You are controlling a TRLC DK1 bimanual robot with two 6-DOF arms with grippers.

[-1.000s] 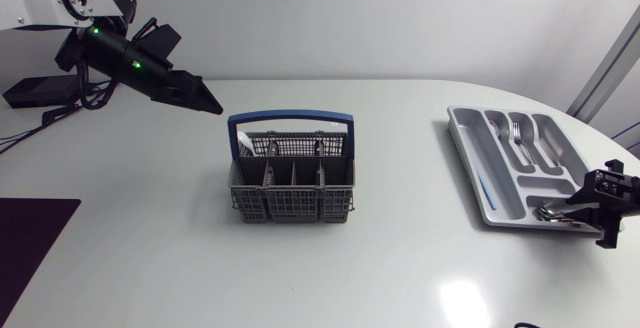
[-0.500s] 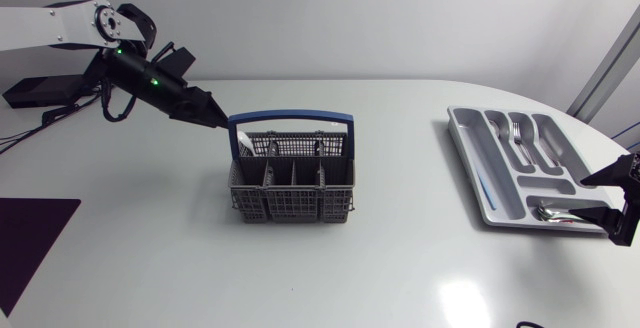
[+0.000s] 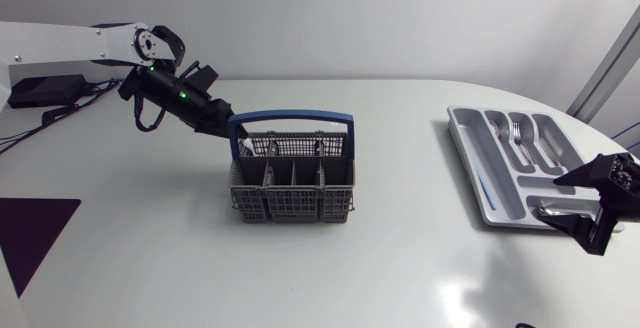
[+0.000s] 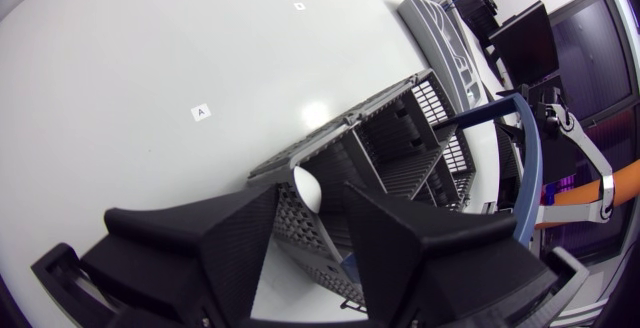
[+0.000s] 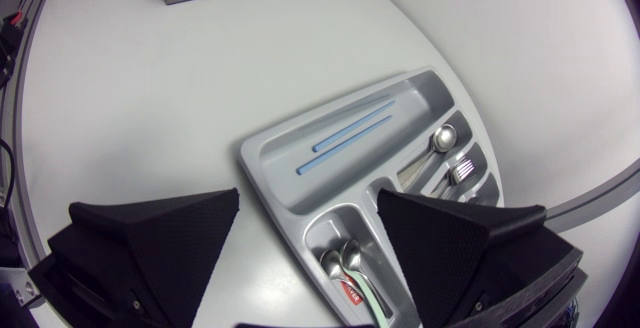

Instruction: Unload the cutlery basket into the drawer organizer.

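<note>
The left gripper [image 3: 224,125], fingers slightly parted, hangs over a corner of the basket [image 3: 292,190], while the right gripper [image 5: 310,200] gapes wide above the organizer [image 5: 262,160].

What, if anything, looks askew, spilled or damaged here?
Nothing stands out. The cutlery basket stands upright, the drawer organizer lies flat with its cutlery inside the compartments, and nothing is spilled on the table.

One cutlery basket [image 3: 291,180], one drawer organizer [image 3: 468,140], two blue sticks [image 5: 345,144], one fork [image 3: 517,129].
</note>
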